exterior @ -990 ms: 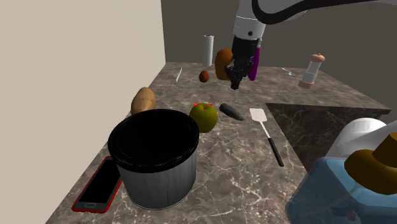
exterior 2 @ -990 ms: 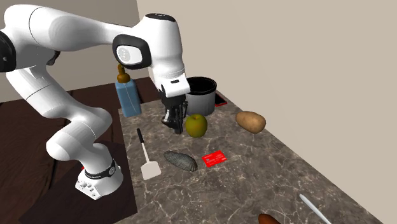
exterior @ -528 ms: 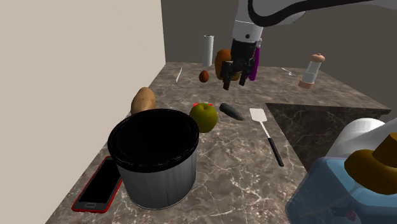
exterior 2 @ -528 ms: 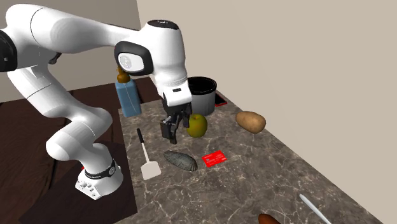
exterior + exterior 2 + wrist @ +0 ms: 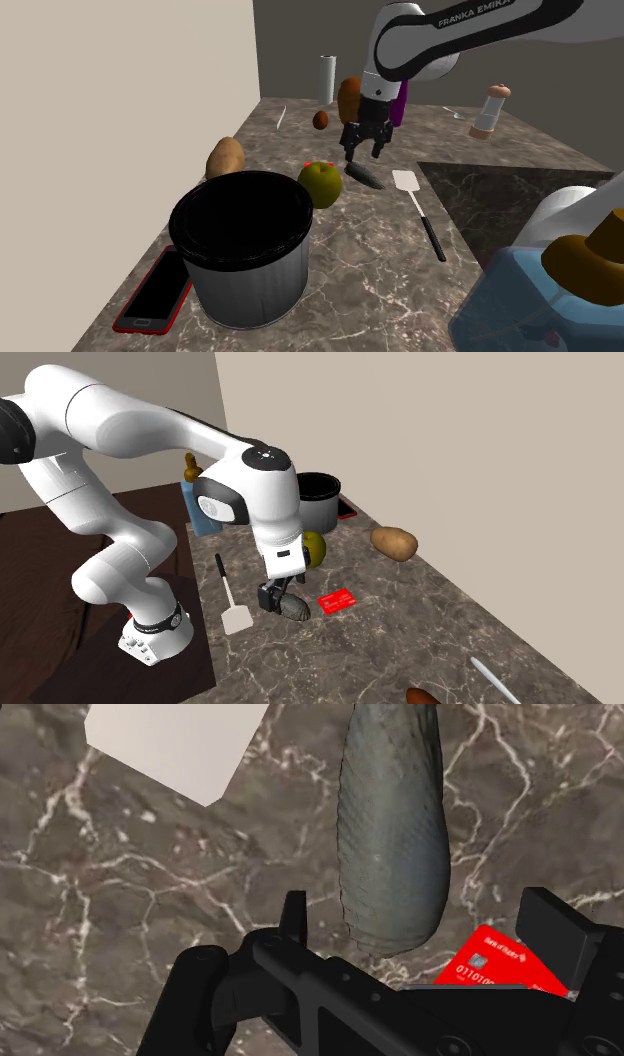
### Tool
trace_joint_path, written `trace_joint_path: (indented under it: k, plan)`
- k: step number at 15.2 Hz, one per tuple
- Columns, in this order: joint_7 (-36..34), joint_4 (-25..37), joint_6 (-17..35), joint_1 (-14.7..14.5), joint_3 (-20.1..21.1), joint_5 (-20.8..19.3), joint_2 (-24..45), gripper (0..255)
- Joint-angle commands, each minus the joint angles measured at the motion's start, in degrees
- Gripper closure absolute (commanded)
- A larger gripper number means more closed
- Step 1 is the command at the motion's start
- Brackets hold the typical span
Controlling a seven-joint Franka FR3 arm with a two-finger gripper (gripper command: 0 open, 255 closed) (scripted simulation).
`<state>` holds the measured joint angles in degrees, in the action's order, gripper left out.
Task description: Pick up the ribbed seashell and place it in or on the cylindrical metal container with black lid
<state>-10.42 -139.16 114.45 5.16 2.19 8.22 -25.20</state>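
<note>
The ribbed seashell (image 5: 365, 176) is a long dark grey shape lying on the marble counter between the green apple (image 5: 320, 184) and the spatula (image 5: 418, 205). My gripper (image 5: 362, 152) hangs just above it, open, with nothing held. In the second exterior view the gripper (image 5: 275, 597) hovers at the shell (image 5: 293, 607). In the wrist view the shell (image 5: 392, 834) runs between the spread fingers (image 5: 293, 914) of the gripper (image 5: 420, 909) without touching them. The grey cylindrical pot with a black top (image 5: 242, 260) stands nearer the camera than the apple.
A red card (image 5: 495, 962) lies right beside the shell. A potato (image 5: 225, 157) and a phone (image 5: 155, 290) flank the pot. A blue bottle (image 5: 540, 300) stands at the lower right. A pepper mill (image 5: 489, 110) and a white roll (image 5: 326, 78) line the back.
The gripper has gone from shut to open and has dropped from well above the counter down to just over the shell.
</note>
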Motion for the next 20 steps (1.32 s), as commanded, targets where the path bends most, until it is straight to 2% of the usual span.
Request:
trace_joint_path:
  k: [1, 5, 13, 14, 20]
  plan:
    - [0.12, -1.13, 1.65, -0.03, 0.01, 0.24, 0.54, 0]
    - [0.26, -3.64, 5.47, -0.27, 0.32, 0.63, 1.84, 0]
    - [0.26, -3.63, 5.46, -0.27, 0.32, 0.63, 1.83, 0]
    - [0.26, -3.63, 5.46, -0.27, 0.32, 0.63, 1.83, 255]
    - [0.27, -3.64, 5.46, -0.26, 0.32, 0.63, 1.83, 255]
